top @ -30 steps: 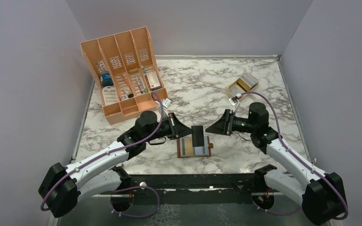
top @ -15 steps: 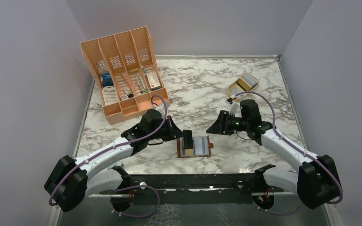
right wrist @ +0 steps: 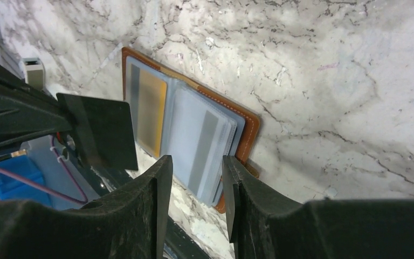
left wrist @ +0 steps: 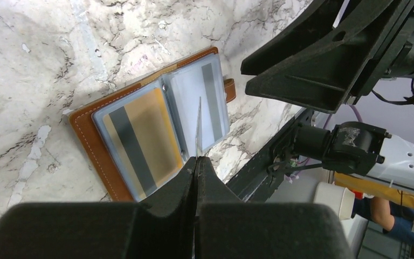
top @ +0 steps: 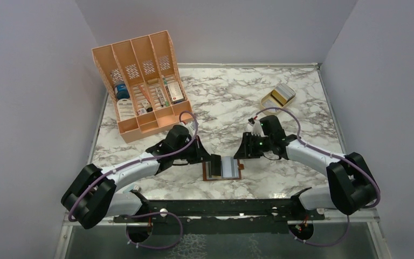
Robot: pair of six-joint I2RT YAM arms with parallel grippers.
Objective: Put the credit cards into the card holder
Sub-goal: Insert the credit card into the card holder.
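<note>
**Left tool [left wrist: 197, 162] pinching a dark card [right wrist: 97, 129] above the open holder [left wrist: 83, 127], right tool [right wrist: 195, 161] spread just beside it.**

From where I stand, the holder lies flat and open on the marble worktop [top: 221, 97], near the front edge between the two arms. The left tool's fingers are pressed together on the dark card, which stands on edge over the holder's left half, close to the fold. The right tool hangs over the holder's right page with its fingers apart and nothing between them. A gold card [left wrist: 145, 135] with a grey stripe shows through the left sleeve, and a pale striped card [left wrist: 210, 97] through the right. The snap tab [left wrist: 229, 89] sticks out on the right side. More cards [top: 284, 93] sit in a tan stand [top: 268, 103] at the far right, well apart from the orange organiser [top: 140, 81] at the far left.
</note>
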